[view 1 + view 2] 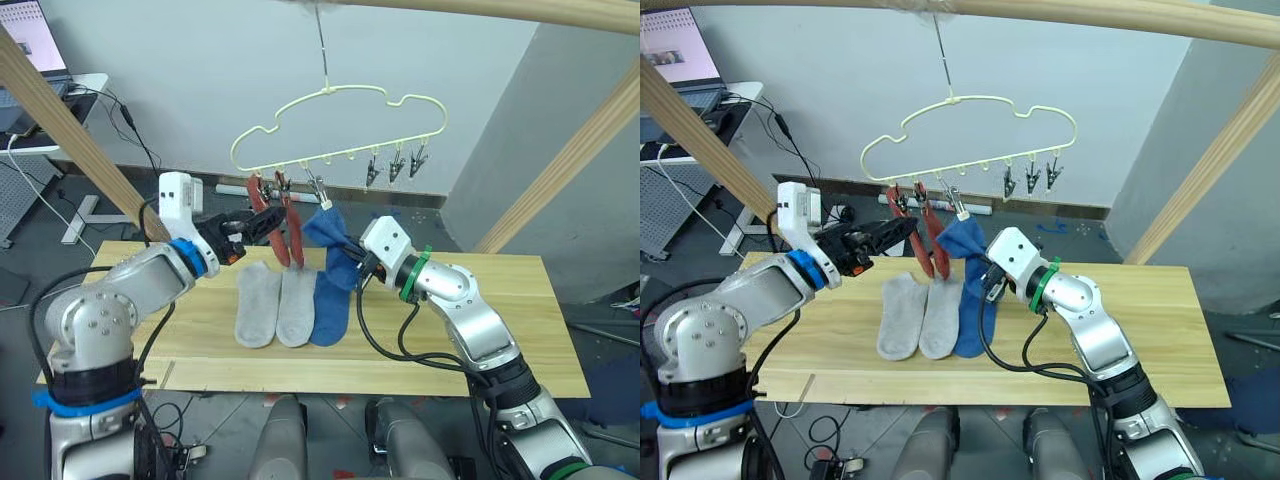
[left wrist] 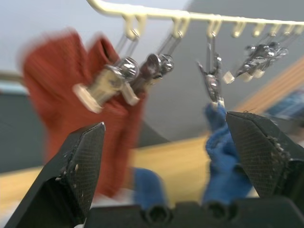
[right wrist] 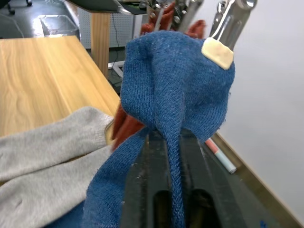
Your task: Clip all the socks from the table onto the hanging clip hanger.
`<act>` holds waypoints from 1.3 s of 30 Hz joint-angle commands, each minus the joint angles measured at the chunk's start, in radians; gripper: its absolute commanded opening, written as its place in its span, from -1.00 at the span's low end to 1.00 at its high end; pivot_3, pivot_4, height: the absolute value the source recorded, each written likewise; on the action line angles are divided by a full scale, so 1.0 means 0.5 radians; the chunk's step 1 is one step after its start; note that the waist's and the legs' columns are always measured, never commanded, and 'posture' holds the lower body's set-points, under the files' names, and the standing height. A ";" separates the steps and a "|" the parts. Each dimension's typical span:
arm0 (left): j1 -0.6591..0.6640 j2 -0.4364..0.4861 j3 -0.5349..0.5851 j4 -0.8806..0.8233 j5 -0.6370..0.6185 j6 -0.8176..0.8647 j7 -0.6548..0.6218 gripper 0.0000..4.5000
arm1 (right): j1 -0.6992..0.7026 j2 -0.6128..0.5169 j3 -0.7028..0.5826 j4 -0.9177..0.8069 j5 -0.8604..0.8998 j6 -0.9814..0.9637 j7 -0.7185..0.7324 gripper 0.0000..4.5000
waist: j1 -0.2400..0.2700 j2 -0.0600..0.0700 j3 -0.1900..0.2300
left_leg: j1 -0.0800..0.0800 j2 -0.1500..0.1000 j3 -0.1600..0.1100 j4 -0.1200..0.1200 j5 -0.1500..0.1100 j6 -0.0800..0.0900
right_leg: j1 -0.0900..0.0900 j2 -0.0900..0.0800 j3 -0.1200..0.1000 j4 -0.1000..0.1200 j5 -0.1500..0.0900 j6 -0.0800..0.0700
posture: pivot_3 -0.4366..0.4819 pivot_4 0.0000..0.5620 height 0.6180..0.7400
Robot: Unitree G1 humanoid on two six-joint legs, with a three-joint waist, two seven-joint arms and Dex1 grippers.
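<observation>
The pale-yellow clip hanger (image 1: 335, 120) hangs above the table (image 1: 500, 320). Two rust-red socks (image 1: 282, 228) hang from its leftmost clips. My left gripper (image 1: 264, 224) is open just beside them, with nothing between its fingers (image 2: 80, 161). My right gripper (image 1: 350, 262) is shut on a blue sock (image 3: 175, 80), raised so that its top edge meets the third clip (image 3: 219, 45). Two light grey socks (image 1: 275, 305) and another blue sock (image 1: 330, 312) lie side by side on the table.
Three empty clips (image 1: 396, 165) hang at the hanger's right end. Slanted wooden frame posts (image 1: 70, 140) stand on both sides, with a bar overhead. A desk with a laptop (image 1: 35, 45) is at the back left. Black cables loop under my right arm.
</observation>
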State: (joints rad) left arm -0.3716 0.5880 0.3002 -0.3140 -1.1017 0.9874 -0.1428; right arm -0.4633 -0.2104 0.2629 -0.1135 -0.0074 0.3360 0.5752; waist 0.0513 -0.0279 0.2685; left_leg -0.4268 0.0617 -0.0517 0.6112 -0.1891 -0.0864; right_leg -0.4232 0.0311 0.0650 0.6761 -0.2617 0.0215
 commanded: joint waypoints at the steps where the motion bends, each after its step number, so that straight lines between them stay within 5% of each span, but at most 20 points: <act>1: 0.116 0.074 0.004 -0.159 -0.034 -0.050 -0.302 1.00 | 0.069 -0.026 -0.052 -0.058 0.047 0.013 -0.014 -0.38 | 0.008 0.000 0.000 | 0.000 0.000 0.000 -0.001 0.000 0.000 | 0.000 0.000 0.000 0.000 0.000 0.000 | 0.52 -0.21 1.00; 9: 0.354 0.094 0.002 -0.259 0.123 -0.293 -0.683 1.00 | 0.261 -0.069 -0.178 -0.288 0.097 0.221 -0.134 0.93 | 0.053 0.000 0.000 | -0.003 0.000 0.001 -0.002 0.000 0.000 | -0.003 0.000 0.000 -0.003 -0.001 -0.002 | 0.51 -0.18 1.00; 12: 0.359 0.109 -0.022 -0.279 0.201 -0.384 -0.782 1.00 | 0.226 0.015 -0.309 -0.393 0.117 0.305 -0.317 0.93 | 0.054 0.000 0.000 | -0.002 0.001 0.001 -0.002 0.000 0.001 | -0.004 0.001 0.001 -0.002 -0.001 -0.002 | 0.49 -0.18 1.00; 17: 0.362 0.119 -0.058 -0.289 0.312 -0.491 -0.885 1.00 | 0.142 0.108 -0.321 -0.462 0.121 0.358 -0.431 0.29 | 0.052 0.000 0.000 | -0.004 0.001 0.002 -0.002 0.000 0.001 | -0.004 0.001 0.001 -0.004 -0.002 -0.002 | 0.46 -0.18 1.00; 39: 0.345 0.055 -0.117 -0.370 0.247 -0.471 -0.948 1.00 | -0.273 0.346 -0.328 -0.104 0.070 0.328 -0.786 0.29 | 0.049 0.000 0.000 | -0.008 0.001 0.002 -0.002 0.000 0.001 | -0.008 0.002 0.000 -0.001 -0.001 -0.003 | 0.48 -0.17 1.00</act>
State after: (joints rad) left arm -0.1983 0.6182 0.2399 -0.4554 -0.9621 0.7581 -0.6192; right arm -0.5776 -0.0426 0.1003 -0.1503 0.0264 0.5228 0.1913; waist 0.0758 -0.0278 0.2685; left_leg -0.4306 0.0624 -0.0508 0.6100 -0.1892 -0.0859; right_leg -0.4273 0.0318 0.0647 0.6754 -0.2624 0.0201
